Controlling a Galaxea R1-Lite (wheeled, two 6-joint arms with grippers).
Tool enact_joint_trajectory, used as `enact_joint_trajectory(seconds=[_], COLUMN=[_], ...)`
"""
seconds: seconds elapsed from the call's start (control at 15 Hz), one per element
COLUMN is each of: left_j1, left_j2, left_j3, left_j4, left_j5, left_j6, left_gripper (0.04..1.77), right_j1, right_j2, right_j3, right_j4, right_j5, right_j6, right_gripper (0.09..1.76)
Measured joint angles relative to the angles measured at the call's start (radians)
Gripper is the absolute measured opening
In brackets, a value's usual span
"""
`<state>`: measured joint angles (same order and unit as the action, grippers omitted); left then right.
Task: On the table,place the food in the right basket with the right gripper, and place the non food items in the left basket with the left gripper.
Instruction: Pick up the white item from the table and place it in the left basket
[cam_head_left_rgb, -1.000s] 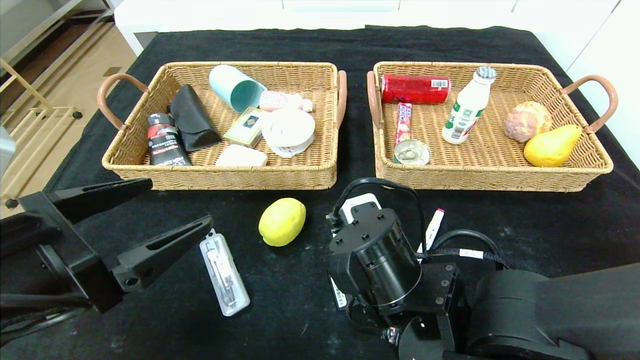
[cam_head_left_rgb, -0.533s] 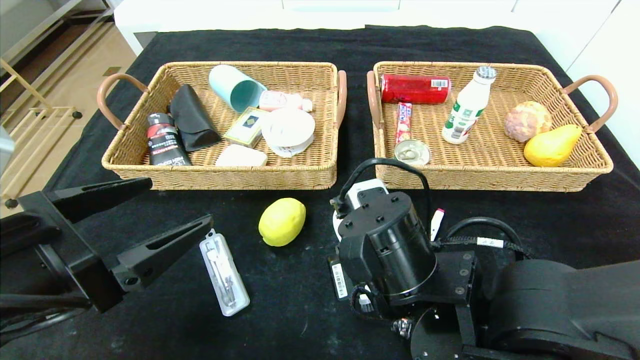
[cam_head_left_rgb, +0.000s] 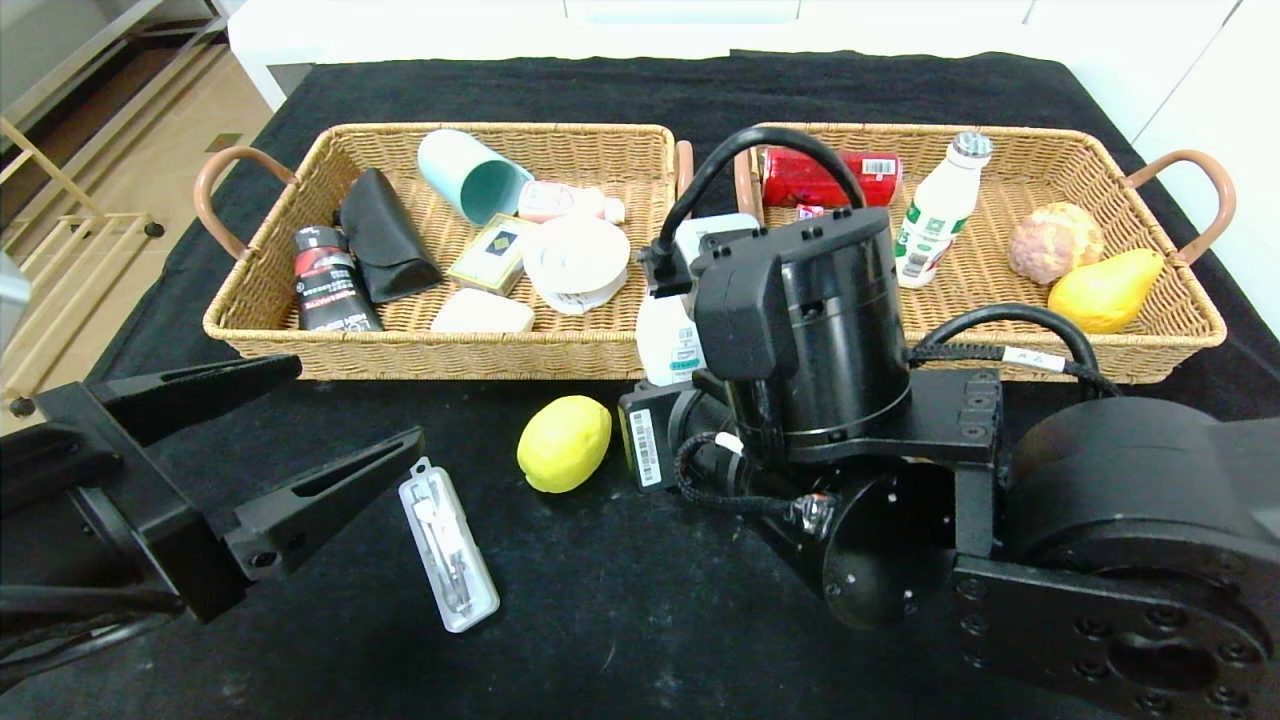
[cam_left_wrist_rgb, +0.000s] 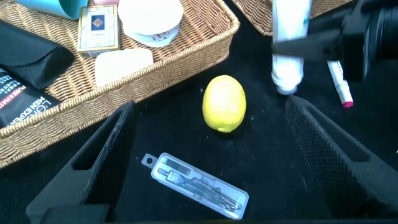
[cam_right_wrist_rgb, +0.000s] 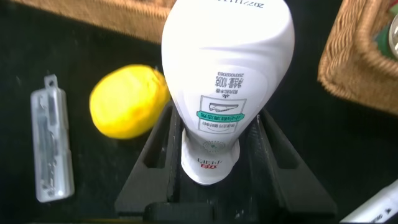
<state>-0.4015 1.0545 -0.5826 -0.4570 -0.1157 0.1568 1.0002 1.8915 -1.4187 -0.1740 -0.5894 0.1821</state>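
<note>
My right gripper (cam_right_wrist_rgb: 212, 149) is shut on a white bottle (cam_right_wrist_rgb: 227, 68) and holds it above the table, in front of the gap between the two baskets. The bottle also shows in the head view (cam_head_left_rgb: 668, 340) and the left wrist view (cam_left_wrist_rgb: 289, 43). A yellow lemon (cam_head_left_rgb: 564, 443) lies on the black cloth just left of it. A clear plastic case (cam_head_left_rgb: 449, 545) lies near the front. My left gripper (cam_head_left_rgb: 360, 405) is open and empty, well above the table at the front left near the case (cam_left_wrist_rgb: 194, 185). A white marker (cam_left_wrist_rgb: 339, 84) lies under the right arm.
The left wicker basket (cam_head_left_rgb: 440, 355) holds a teal cup, a black pouch, a dark tube, a card box and white items. The right wicker basket (cam_head_left_rgb: 1100, 365) holds a red can, a white bottle, a pear and a round bun.
My right arm has risen and moved away from me toward the baskets, lifting the white bottle off the table. It now hides the marker in the head view. The left arm has not moved.
</note>
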Motion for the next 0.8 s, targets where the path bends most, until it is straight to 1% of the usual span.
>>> enact_joint_trajectory(seconds=[0.2,0.4,0.6,0.8], left_j1=[0.000,0.000,0.001,0.001], left_j2=[0.000,-0.001,-0.001,-0.001], left_j3=[0.000,-0.002,-0.001,0.000], left_j4=[0.000,-0.002,-0.003,-0.004], left_j5=[0.000,0.000,0.000,0.000], left_j6=[0.000,0.000,0.001,0.001], left_gripper=[1.72,1.72,1.72,1.72], right_j1=[-0.002,-0.014,-0.057,-0.097], right_j2=[0.002,0.024,0.065,0.096], right_j3=[-0.082,-0.193,-0.280,-0.325], right_j4=[0.003,-0.008,-0.012,-0.014], right_j5=[0.000,0.017,0.052,0.096], right_j6=[-0.024,-0.038,-0.057,-0.060], right_gripper=[0.71,0.71,0.71,0.71])
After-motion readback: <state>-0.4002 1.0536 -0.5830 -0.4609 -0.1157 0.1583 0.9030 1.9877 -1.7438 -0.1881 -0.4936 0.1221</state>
